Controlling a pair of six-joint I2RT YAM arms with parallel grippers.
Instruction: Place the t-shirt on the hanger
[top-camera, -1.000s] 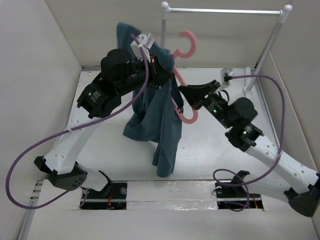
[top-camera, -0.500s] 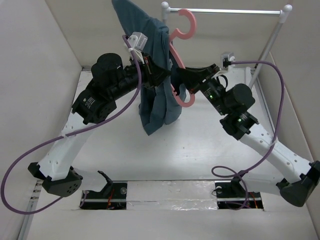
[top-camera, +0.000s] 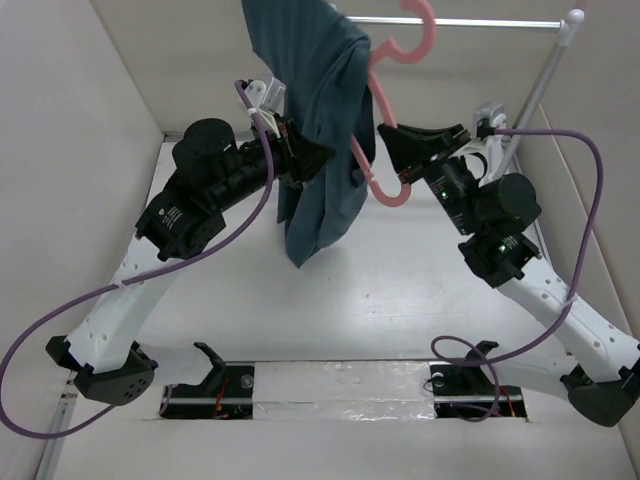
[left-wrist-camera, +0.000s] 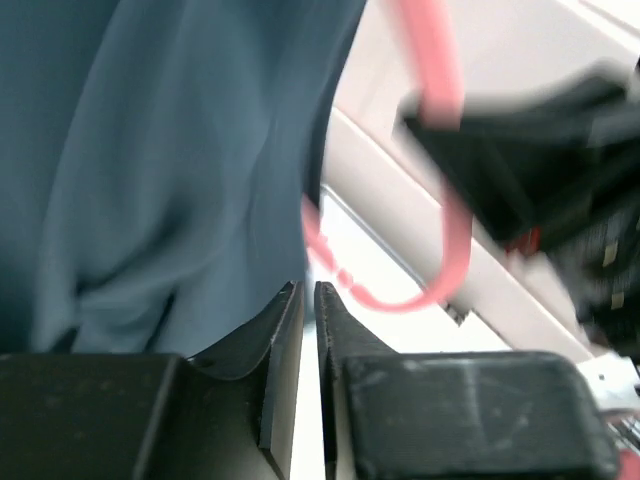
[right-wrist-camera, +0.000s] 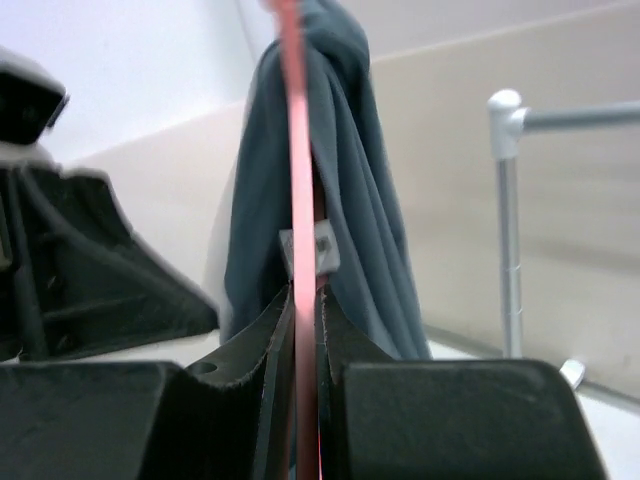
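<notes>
Over table (top-camera: 400, 300), left pincer (top-camera: 322, 157) empty beside t-shirt (top-camera: 310, 70), right pincer (top-camera: 385, 137) grips hanger (top-camera: 395, 200); both now higher.

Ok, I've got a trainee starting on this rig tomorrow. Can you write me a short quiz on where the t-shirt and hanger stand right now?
1. True or false: the t-shirt lies spread out flat.
2. What is the right gripper holding? A) the hanger B) the t-shirt C) nothing
3. Fill in: seen from above, the t-shirt hangs to the ___ of the right gripper.

Key: 1 false, it hangs bunched in the air; 2 A, the pink bar is pinched between its fingers; 3 left.
</notes>
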